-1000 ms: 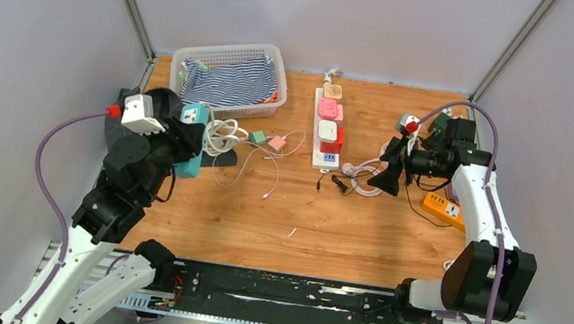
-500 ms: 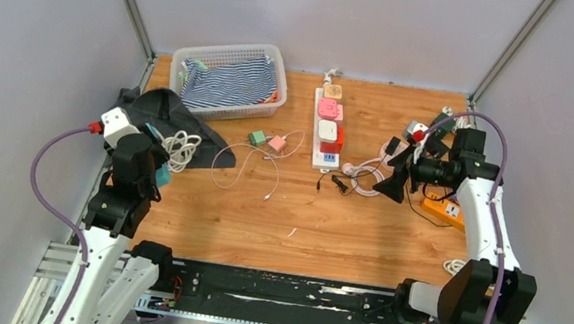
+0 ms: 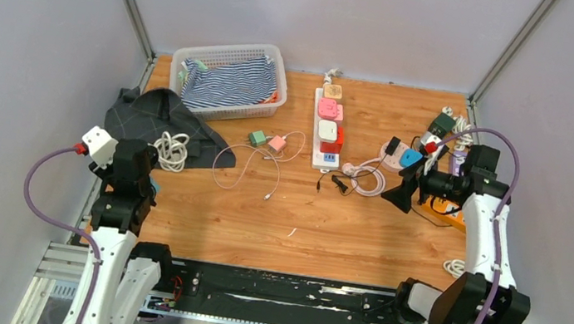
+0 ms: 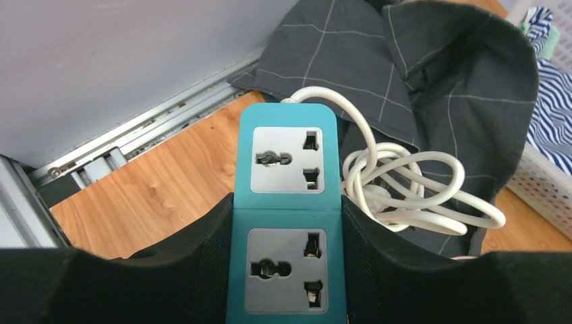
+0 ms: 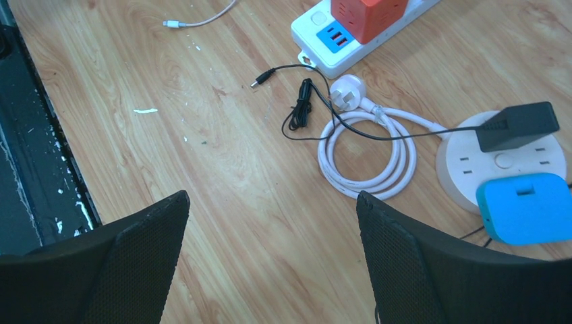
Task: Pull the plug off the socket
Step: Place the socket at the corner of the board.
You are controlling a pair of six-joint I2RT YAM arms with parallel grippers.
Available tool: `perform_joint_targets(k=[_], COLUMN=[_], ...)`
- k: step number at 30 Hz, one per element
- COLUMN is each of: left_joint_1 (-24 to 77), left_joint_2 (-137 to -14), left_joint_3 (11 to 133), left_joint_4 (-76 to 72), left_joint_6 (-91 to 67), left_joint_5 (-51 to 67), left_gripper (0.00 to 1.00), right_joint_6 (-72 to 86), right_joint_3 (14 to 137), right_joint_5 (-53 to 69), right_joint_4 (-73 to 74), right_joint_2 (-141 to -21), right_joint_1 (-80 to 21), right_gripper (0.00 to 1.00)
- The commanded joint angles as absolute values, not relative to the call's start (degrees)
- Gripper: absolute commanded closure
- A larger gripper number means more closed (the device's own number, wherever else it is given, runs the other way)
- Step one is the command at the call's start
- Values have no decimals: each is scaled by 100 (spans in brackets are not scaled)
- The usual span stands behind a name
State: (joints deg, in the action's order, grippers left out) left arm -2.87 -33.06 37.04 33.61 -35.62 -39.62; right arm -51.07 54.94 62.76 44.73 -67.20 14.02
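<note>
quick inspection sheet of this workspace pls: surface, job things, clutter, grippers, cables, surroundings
surface: wooden tabletop, a few white flecks.
job's things: teal socket strip, both visible sockets empty; round white socket carries a black adapter and a blue plug; white power strip carries several plugs.
clutter: basket holding striped cloth; dark cloth.
grippers: left gripper shut on the teal socket strip; right gripper open over bare wood.
cables: white coil; thin black lead; white cord on the dark cloth.
surroundings: plain grey walls.

The right gripper [image 3: 396, 197] hovers near the round socket [image 3: 391, 148] bearing a blue plug [image 3: 411, 158].
</note>
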Motion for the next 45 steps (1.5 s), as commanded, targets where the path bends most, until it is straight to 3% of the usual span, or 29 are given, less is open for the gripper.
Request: perform_joint_targets(k=[1, 10, 22, 24, 28, 34, 45], left_joint_1=[-356, -360, -439, -439, -443, -447, -443], left_joint_2=[-3025, -2929, -3441, -3547, -3664, -3398, -2786], left_joint_3=[3832, 4442, 3668, 3703, 3802, 3814, 3999], left_joint_4=[3483, 3520, 3248, 3425, 3872, 4136, 4274], left_joint_6=[-3898, -3512, -4088, -4216, -4506, -4568, -4295], left_joint_5=[-4683, -5057, -4192, -4273, -4185, -3816, -3273], left_gripper=[88, 86, 82, 73, 33, 2, 0], right_joint_6=[-5219, -5212, -5337, -5373, -5402, -5431, -5423], right_joint_3=[5376, 5301, 5299, 5295, 5301, 5304, 5317], right_joint_5=[6569, 6685, 6663, 6653, 6669, 6688, 6697], right_joint_4=[4539, 4518, 4584, 4606, 4638, 4667, 4676], right_joint_2=[-6519, -6490, -6556, -6557, -6581, -6566, -6573], right_joint_1=[1748, 1943, 1942, 1948, 1944, 1943, 1945], right_gripper=[7, 7, 7, 7, 7, 7, 7])
